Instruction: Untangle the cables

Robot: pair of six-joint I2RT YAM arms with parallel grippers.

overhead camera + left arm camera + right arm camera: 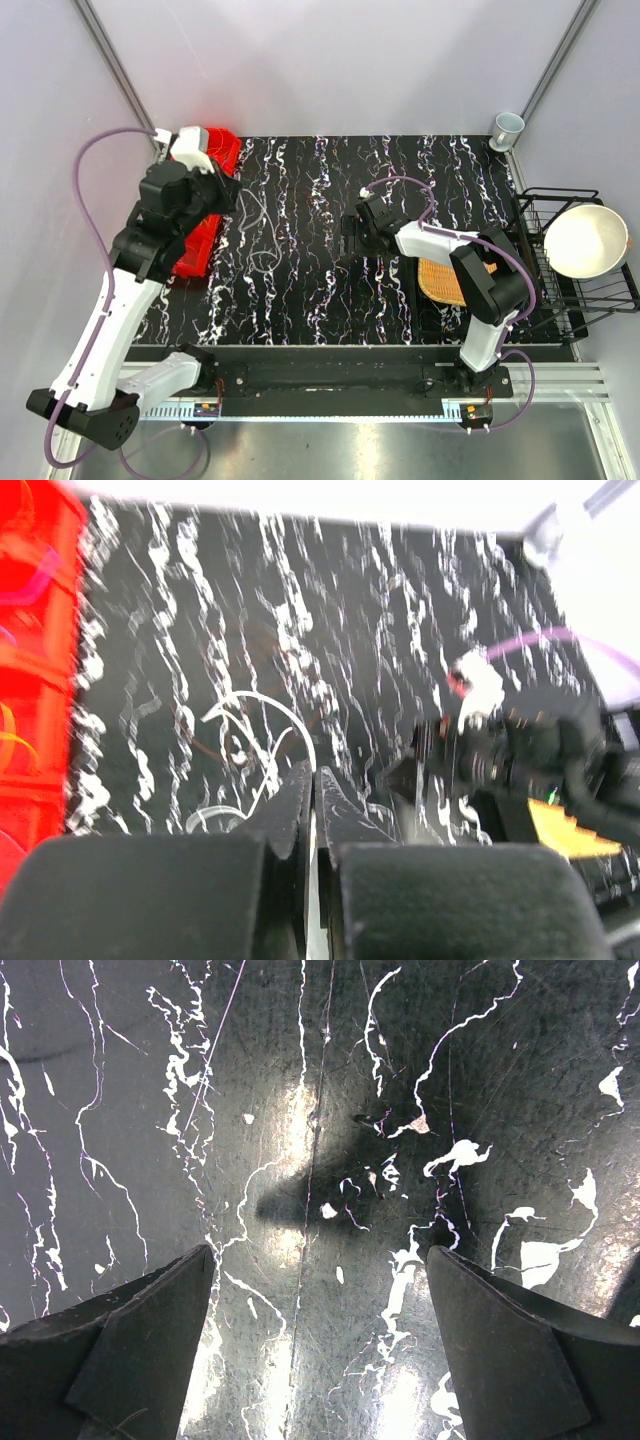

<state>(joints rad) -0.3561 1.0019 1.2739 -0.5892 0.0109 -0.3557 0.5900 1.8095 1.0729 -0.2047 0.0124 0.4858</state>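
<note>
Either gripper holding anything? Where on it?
Left gripper shut, apparently pinching the whitish cable at one end of its loop; right gripper open, empty.

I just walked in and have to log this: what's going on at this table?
Two robot arms are sorting out cables. The left tool is shut, beside the red basket and well above the marbled mat, with a whitish cable hanging from it in loose loops. It appears to pinch a strand. The right tool is open and empty over bare mat mid-table.
</note>
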